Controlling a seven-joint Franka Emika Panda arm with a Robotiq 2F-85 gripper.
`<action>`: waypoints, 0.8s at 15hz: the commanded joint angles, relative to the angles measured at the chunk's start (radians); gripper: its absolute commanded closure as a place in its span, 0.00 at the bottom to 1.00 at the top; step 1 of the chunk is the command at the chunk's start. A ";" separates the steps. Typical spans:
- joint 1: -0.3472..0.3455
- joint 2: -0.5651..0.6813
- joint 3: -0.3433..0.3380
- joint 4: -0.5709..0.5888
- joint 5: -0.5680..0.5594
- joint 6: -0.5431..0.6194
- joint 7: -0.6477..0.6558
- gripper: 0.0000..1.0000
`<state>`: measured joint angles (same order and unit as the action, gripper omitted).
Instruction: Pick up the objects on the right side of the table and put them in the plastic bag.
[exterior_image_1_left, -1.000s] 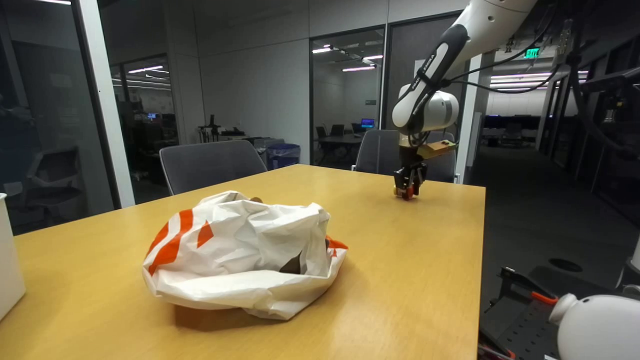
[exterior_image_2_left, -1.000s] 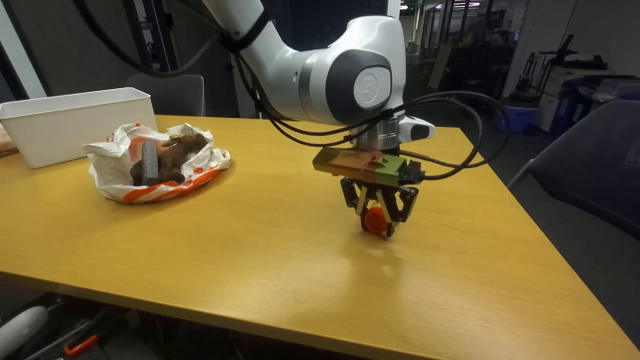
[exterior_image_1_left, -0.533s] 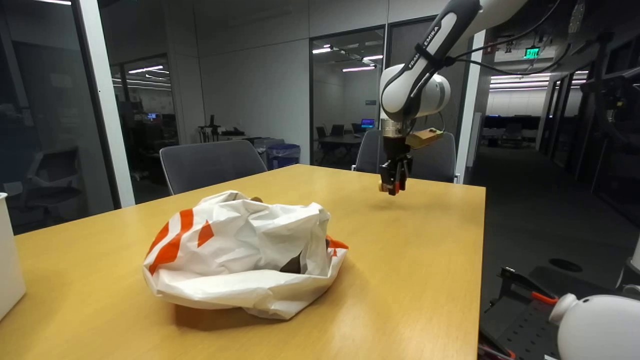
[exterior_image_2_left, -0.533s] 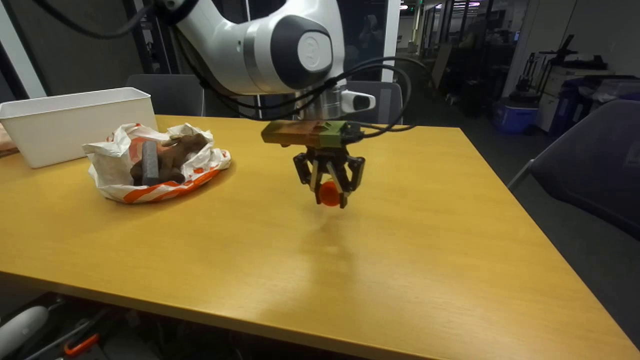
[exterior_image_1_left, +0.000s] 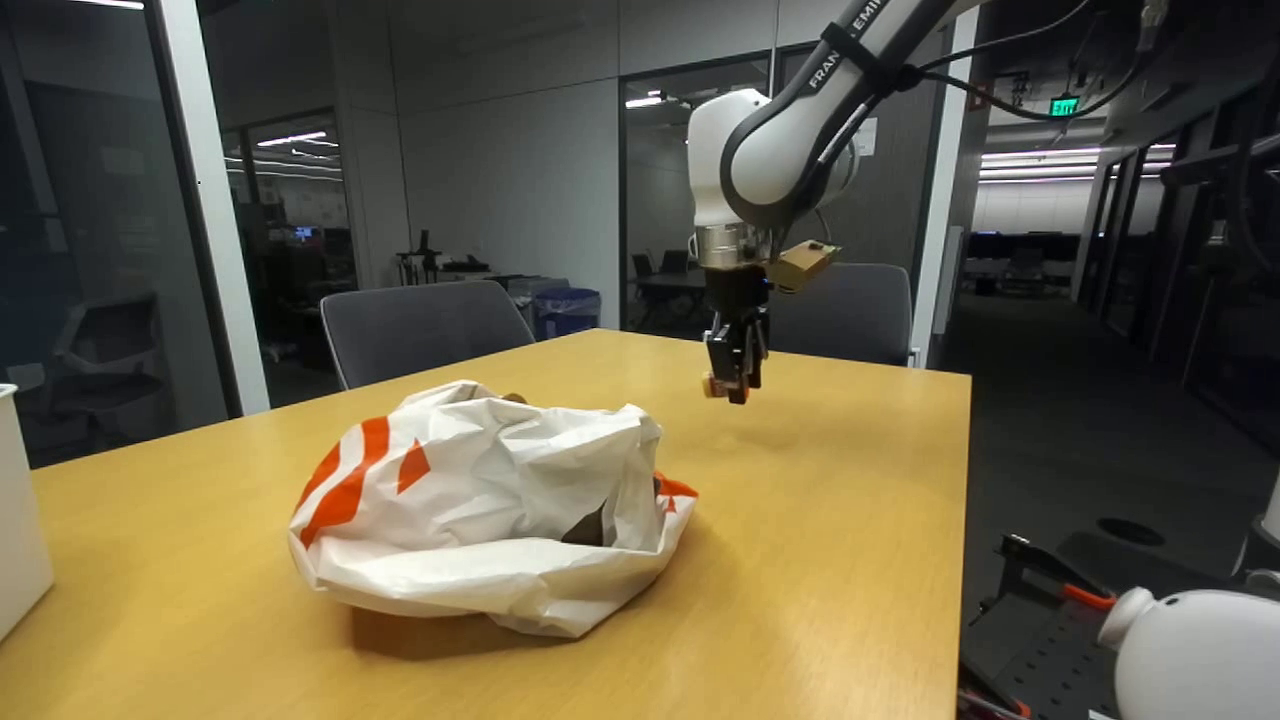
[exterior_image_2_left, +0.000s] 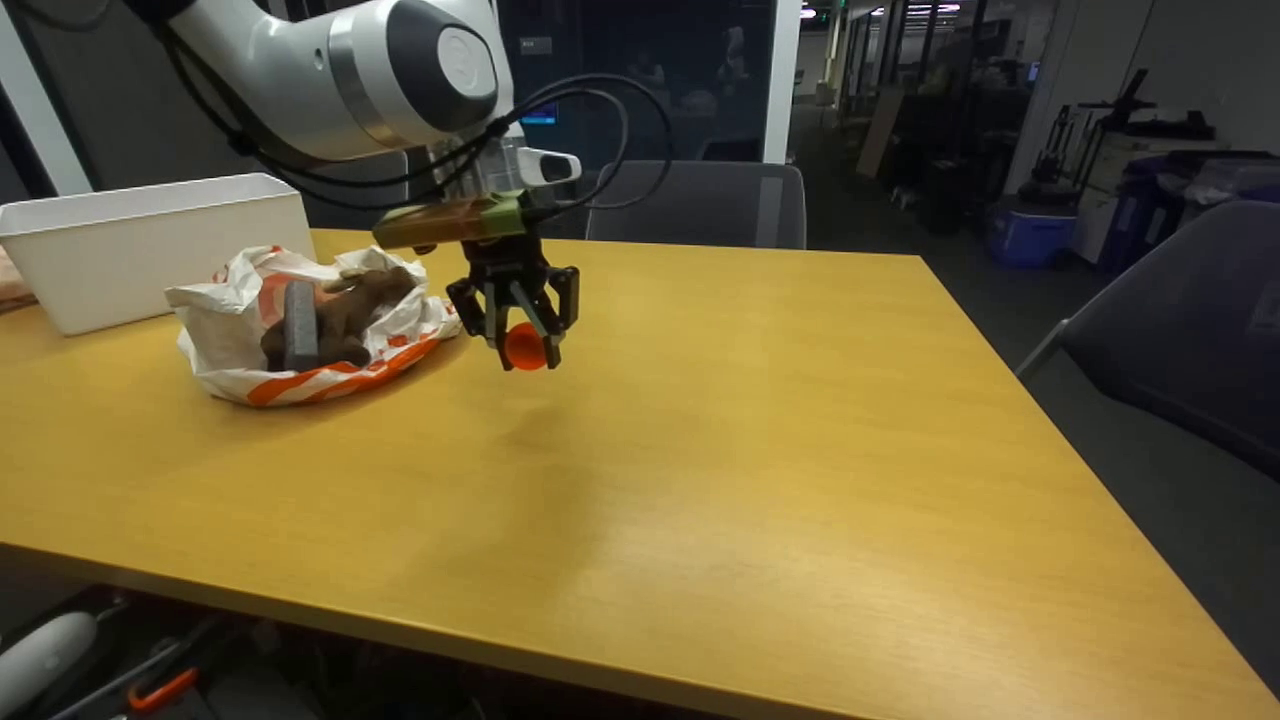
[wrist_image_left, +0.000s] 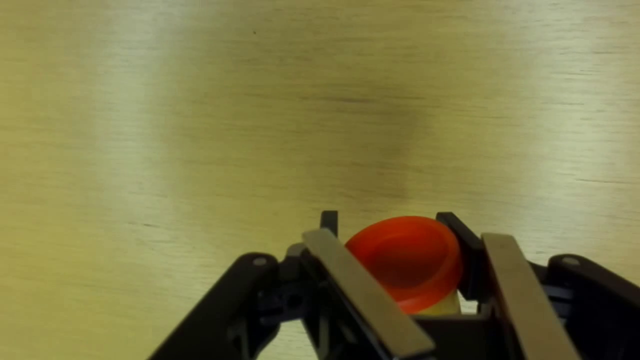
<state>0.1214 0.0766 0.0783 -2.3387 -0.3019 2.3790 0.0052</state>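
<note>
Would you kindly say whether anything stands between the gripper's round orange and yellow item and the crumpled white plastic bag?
In both exterior views, nothing visible stands between the held item and the bag; only its rim may need clearing.

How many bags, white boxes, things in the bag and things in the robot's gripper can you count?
Plastic bag: 1
White box: 1
In the bag: 2 visible, grey block and brown thing
In the gripper: 1, orange-ended thing
Total: 5 that show
</note>
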 joint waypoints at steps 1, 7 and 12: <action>0.051 0.030 0.042 0.054 -0.095 -0.041 0.104 0.73; 0.152 0.055 0.133 0.142 -0.055 -0.176 0.219 0.73; 0.160 0.014 0.180 0.192 0.118 -0.263 0.081 0.73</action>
<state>0.2867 0.1222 0.2423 -2.1817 -0.2783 2.1689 0.1844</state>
